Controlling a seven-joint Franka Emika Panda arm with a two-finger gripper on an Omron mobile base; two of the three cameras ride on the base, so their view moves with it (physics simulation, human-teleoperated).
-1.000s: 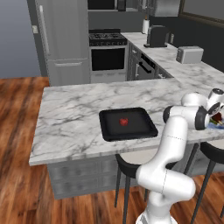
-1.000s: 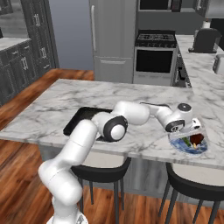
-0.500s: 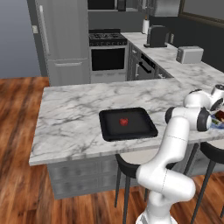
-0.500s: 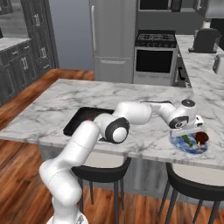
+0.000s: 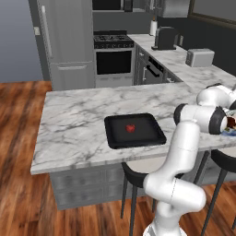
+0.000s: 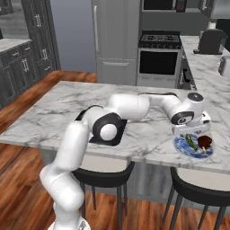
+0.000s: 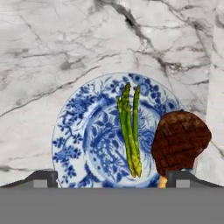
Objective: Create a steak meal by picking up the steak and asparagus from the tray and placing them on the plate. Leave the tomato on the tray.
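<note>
The blue and white plate lies on the marble counter with the green asparagus across its middle and the dark brown steak at its right rim. My gripper hovers just above the plate, open, its fingertips wide apart and holding nothing. In the right base view the gripper hangs over the plate, asparagus and steak. The black tray holds the red tomato, well to the left of the plate.
The plate sits near the counter's front edge, with bar stools below it. A toaster stands on the far counter, and a stove and fridge are behind. Bare marble stretches left of the tray.
The gripper has gone from shut to open, and the asparagus now lies free on the plate. The hand has lifted slightly above the plate.
</note>
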